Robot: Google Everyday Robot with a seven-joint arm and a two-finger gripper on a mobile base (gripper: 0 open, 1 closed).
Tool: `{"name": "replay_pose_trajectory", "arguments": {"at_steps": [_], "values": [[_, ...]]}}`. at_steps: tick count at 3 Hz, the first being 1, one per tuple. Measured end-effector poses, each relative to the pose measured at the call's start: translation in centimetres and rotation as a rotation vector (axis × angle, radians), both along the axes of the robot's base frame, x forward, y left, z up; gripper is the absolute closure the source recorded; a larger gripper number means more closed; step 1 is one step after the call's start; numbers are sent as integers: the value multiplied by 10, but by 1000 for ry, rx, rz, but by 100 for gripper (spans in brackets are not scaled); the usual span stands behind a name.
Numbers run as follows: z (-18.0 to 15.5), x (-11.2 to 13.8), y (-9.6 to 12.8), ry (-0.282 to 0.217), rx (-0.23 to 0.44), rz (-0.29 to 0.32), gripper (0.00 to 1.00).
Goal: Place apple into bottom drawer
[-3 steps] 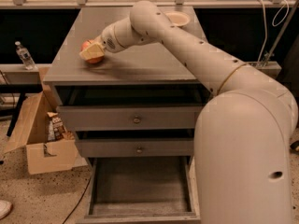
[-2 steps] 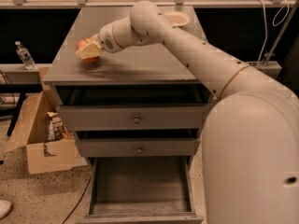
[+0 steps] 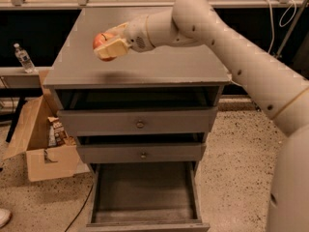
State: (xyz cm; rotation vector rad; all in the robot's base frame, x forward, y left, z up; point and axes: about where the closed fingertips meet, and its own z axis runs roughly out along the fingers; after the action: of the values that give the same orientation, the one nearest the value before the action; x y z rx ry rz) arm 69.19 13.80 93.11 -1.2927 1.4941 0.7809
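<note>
My gripper (image 3: pixel 108 47) is shut on the red-orange apple (image 3: pixel 102 39) and holds it in the air above the left part of the grey cabinet top (image 3: pixel 159 62). The cream fingers (image 3: pixel 114 48) cover the apple's lower right side. The bottom drawer (image 3: pixel 145 197) stands pulled out at floor level, directly below, and its worn grey floor is bare. The two shallower drawers with brass knobs, upper (image 3: pixel 140 123) and middle (image 3: pixel 143 154), sit partly pulled out above it.
An open cardboard box (image 3: pixel 38 139) with packets stands on the floor left of the cabinet. A water bottle (image 3: pixel 23 58) stands on a ledge at the far left. My arm (image 3: pixel 231 47) reaches in from the right across the cabinet top.
The gripper has lifted the apple off the cabinet top and carried it to the right. The camera view has barely shifted.
</note>
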Motion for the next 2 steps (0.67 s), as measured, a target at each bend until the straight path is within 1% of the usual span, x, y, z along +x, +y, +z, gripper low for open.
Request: {"name": "replay_pose_trajectory", "arguments": {"at_steps": [1,2], "values": [[8,-43,-53,-32,-11,62,100],[8,-43,-53,-32,-11,62,100]]}}
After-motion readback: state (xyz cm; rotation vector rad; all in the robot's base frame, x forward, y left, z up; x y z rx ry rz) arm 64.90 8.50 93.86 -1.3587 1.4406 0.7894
